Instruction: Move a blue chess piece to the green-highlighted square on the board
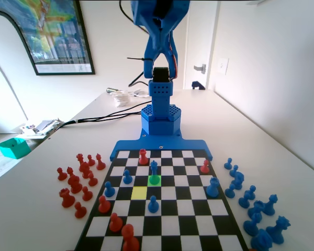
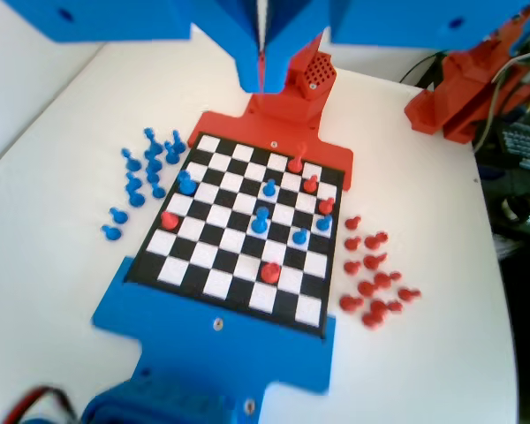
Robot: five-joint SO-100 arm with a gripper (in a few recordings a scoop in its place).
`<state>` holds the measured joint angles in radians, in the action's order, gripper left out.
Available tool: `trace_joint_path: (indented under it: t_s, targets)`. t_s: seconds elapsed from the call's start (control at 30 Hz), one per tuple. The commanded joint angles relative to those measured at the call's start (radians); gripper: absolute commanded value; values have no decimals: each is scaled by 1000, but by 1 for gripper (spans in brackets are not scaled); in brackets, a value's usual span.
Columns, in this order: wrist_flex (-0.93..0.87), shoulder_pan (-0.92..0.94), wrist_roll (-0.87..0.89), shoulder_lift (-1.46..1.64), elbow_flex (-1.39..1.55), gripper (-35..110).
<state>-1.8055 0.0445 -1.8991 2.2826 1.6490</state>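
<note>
blue chess piece (image 1: 154,171) stands on the green-highlighted square (image 1: 154,180) (gripper (image 2: 262,75) raised, jaws together).

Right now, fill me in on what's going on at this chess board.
The blue arm is raised high above the board, its gripper shut and holding nothing. A blue chess piece stands on the green-highlighted square, so the move looks done. The yellow-highlighted square beside it is bare. Other red and blue pieces are scattered on the board, with captured red pieces and blue pieces grouped off each side.
</note>
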Motion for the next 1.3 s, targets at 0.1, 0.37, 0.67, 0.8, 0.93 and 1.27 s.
trace_joint_path:
  t_s: [0.1,0.37,0.67,0.8,0.93,1.27]
  targets:
    - [9,-21,11,367,170,1]
    - [201,-34,100,581,460,1]
    - [206,-18,117,655,523,1]
    - [213,-20,124,690,526,1]
    - [224,-21,121,726,528,1]
    - [235,-9,123,773,531,4]
